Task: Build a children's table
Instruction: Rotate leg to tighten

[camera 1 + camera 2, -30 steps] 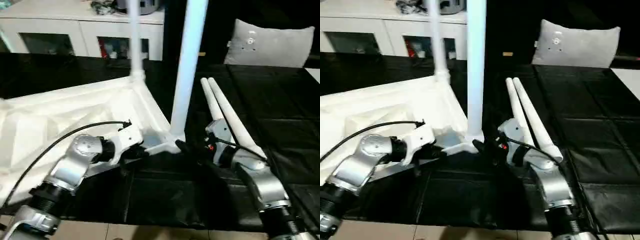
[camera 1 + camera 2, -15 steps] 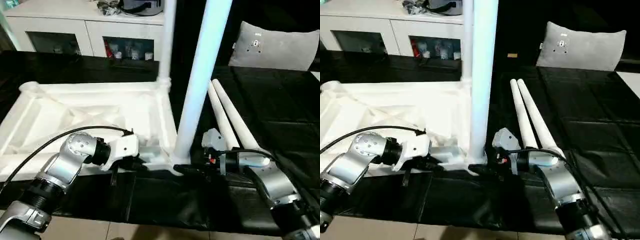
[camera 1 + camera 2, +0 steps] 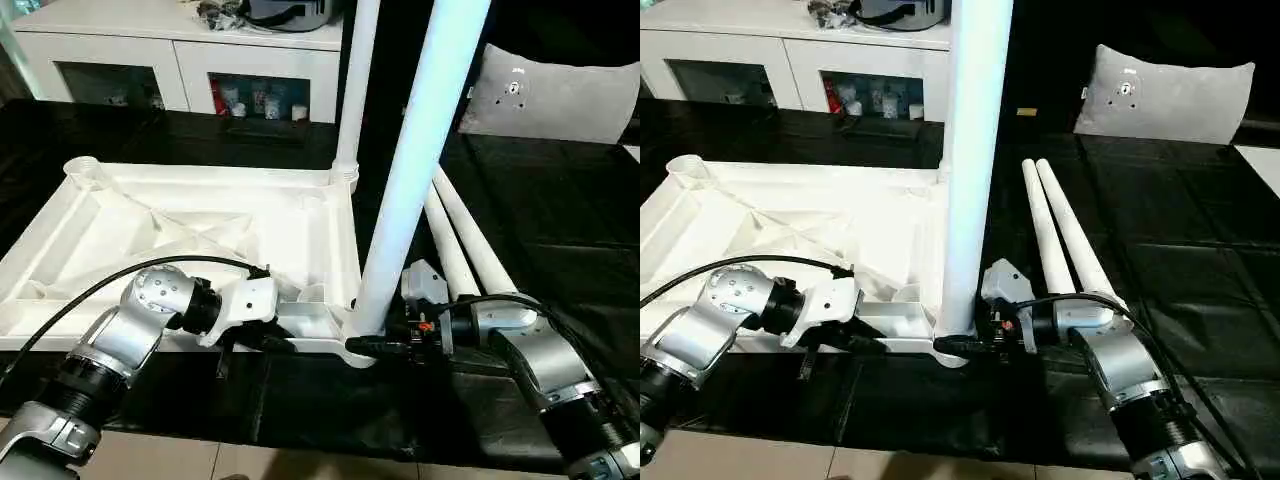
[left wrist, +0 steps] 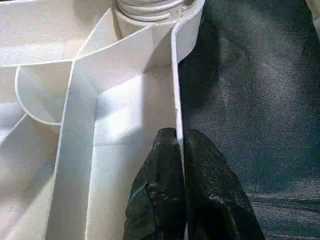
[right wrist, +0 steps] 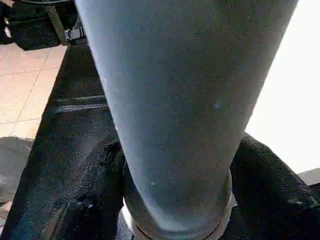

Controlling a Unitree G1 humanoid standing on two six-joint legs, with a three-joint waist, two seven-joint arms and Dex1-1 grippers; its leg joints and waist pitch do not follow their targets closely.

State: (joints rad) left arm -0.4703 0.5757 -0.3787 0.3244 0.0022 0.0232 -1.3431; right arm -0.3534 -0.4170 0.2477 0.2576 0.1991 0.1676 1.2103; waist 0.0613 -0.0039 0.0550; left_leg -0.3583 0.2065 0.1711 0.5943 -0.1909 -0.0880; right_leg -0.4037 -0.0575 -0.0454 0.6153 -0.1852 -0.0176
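Note:
The children's table top [image 3: 200,215] lies upside down on the black mat, ribbed side up. Two white legs stand upright in its right-hand sockets, the near leg [image 3: 410,180] and the far leg [image 3: 352,90]. Two loose legs [image 3: 470,245] lie side by side on the mat to the right. My left gripper [image 3: 275,343] is shut on the top's thin near rim [image 4: 176,100], one finger on each side. My right gripper [image 3: 375,345] holds the base of the near leg [image 5: 175,100], with its fingers [image 5: 95,200] pressed against both sides just above the socket.
A grey-white cushion [image 3: 555,95] leans at the back right. A white cabinet [image 3: 180,60] with items on top stands behind the mat. The mat's front edge meets tiled floor [image 3: 300,465] just below my arms.
The head view has shifted and levelled out. My right gripper's fingers have narrowed from wide open onto the near leg's base. The left gripper keeps its hold on the rim.

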